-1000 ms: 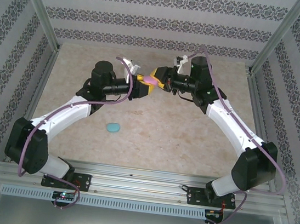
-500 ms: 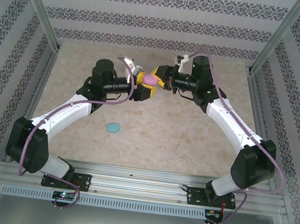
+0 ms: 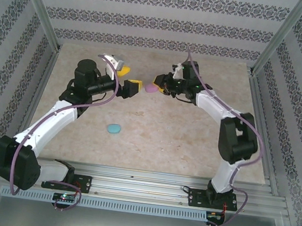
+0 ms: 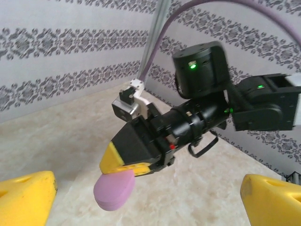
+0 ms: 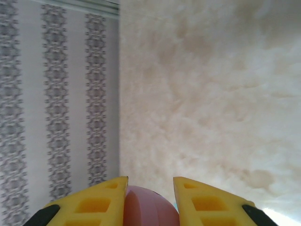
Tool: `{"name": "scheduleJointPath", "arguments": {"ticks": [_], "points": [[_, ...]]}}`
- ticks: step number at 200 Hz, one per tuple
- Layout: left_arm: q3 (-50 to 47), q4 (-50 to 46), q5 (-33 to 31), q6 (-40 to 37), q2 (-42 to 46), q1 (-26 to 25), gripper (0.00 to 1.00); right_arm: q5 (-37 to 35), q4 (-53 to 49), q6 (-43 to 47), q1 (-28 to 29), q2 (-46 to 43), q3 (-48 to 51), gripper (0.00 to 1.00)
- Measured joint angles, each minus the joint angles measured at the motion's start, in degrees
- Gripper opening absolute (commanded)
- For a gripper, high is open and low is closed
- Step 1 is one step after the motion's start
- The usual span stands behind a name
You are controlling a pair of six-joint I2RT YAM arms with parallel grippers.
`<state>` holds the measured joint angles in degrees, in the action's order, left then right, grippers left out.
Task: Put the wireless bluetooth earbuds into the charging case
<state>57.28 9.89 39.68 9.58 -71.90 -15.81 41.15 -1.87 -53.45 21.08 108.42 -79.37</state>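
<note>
From above, the two arms are meeting over the far half of the table (image 3: 191, 146). The left gripper (image 3: 128, 80) is standing with its yellow fingers (image 3: 122, 71) spread wide and nothing between them. The right gripper (image 3: 155, 86) is facing it and pinching the pink-purple charging case (image 3: 151, 89) clear of the tabletop. A small gap is showing between that case and the nearest left fingertip. This view is also taking in a cyan charging case (image 3: 115, 128), lying by itself on the marbled surface, nearer the arm bases and well apart from both grippers. The left wrist camera is looking straight at the other arm. The left gripper (image 4: 148, 200) is framing the shot with one yellow finger (image 4: 26, 197) at each lower corner. The right gripper (image 4: 124, 170) is pointing down toward the lens, with the oval case (image 4: 114, 190) sticking out below its black and yellow tip and touching neither left finger. Green lights are glowing on the right arm's wrist. The right wrist camera is giving the grip itself. The right gripper (image 5: 149, 190) is pressing its two yellow fingers (image 5: 89, 202) against the sides of the rounded pink case (image 5: 148, 209). Bare table and the patterned wall (image 5: 56, 94) are lying beyond.
</note>
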Motion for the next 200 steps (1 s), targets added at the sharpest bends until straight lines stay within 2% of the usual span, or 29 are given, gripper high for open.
{"name": "scheduleJointPath", "arguments": {"ticks": [47, 70, 84, 100, 123, 165, 200], "points": [[-5.0, -6.1, -2.7, 0.1, 3.8, 1.4, 1.00, -3.0, 5.0, 2.1, -0.7, 15.1, -4.8, 0.13], [-7.1, -8.8, -4.3, 0.1, 6.4, 2.3, 1.00, -5.2, 3.5, 4.9, -0.9, 19.7, -7.8, 0.20], [-7.8, -10.0, -5.0, 0.1, 7.6, 2.7, 1.00, -6.3, 1.6, 7.0, -1.1, 20.8, -9.3, 0.30], [-8.5, -10.8, -5.8, 0.0, 8.7, 3.1, 1.00, -7.3, -0.6, 8.9, -1.1, 20.8, -10.5, 0.40], [-9.5, -11.1, -7.0, 0.0, 9.4, 3.5, 1.00, -8.0, -2.6, 12.0, -1.1, 20.4, -11.4, 0.49], [-9.4, -13.7, -9.4, -1.0, 8.4, 5.0, 1.00, -9.4, -7.9, 15.1, -2.4, 16.5, -10.2, 0.54], [-9.0, -15.5, -13.3, -3.3, 7.1, 7.7, 1.00, -12.2, -11.7, 18.7, -5.8, 6.3, -5.2, 0.64]]}}
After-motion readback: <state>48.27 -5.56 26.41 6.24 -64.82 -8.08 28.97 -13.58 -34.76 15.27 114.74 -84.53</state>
